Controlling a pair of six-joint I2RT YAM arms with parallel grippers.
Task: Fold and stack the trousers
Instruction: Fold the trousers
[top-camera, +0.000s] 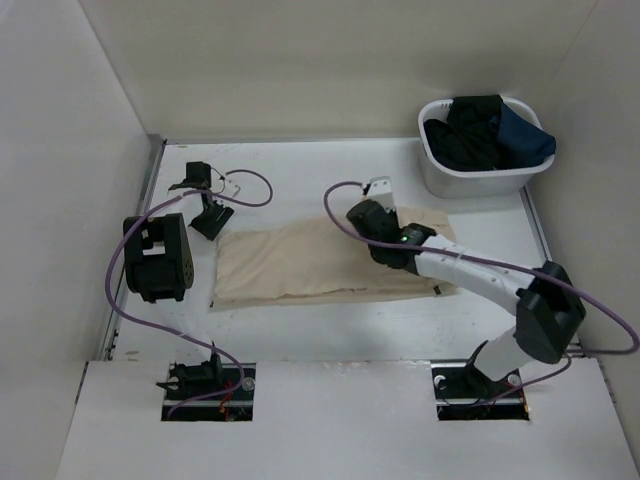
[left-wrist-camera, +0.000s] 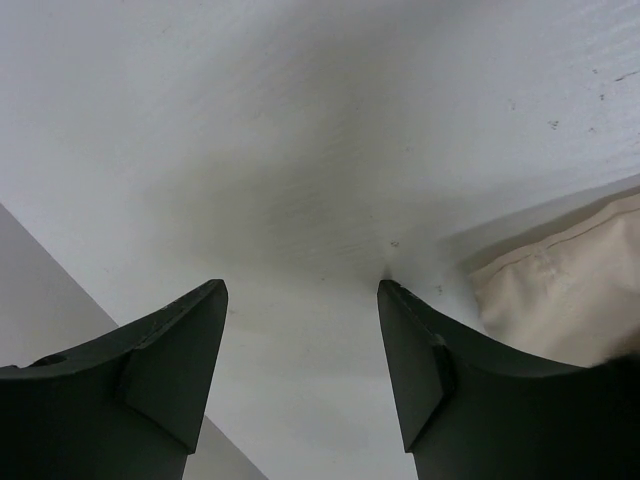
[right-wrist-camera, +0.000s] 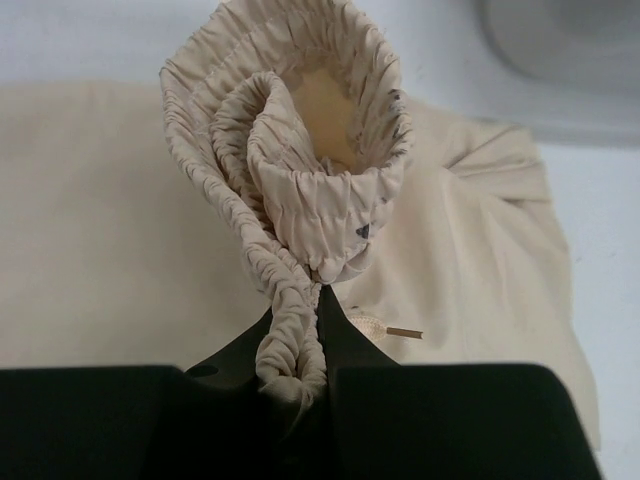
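At the far left of the bench (top-camera: 330, 330) you have the left hand (left-wrist-camera: 302, 290) pointing down at the bare white surface, its two dark fingers (left-wrist-camera: 175, 345) spread wide with nothing between them. Look just to its right and you meet the trousers (top-camera: 300, 265), beige and wrinkled, lying as a long flat band across the middle of the bench. In the left wrist view their seamed corner shows just beside the right finger, and you cannot tell whether the two touch. Follow the cloth rightward and you reach the right hand (right-wrist-camera: 295, 340), stretched in from the right-side base over the right part of the trousers. It is clamped tight on a bunched strip of the gathered elastic band, which curls up in a loop above the fingers while the rest of the cloth lies flat beneath. A small cord tip lies on the fabric close by. In the far right corner stands a white basket (top-camera: 440, 165) holding a black garment (top-camera: 470, 135) and a navy garment (top-camera: 525, 135), apart from the trousers
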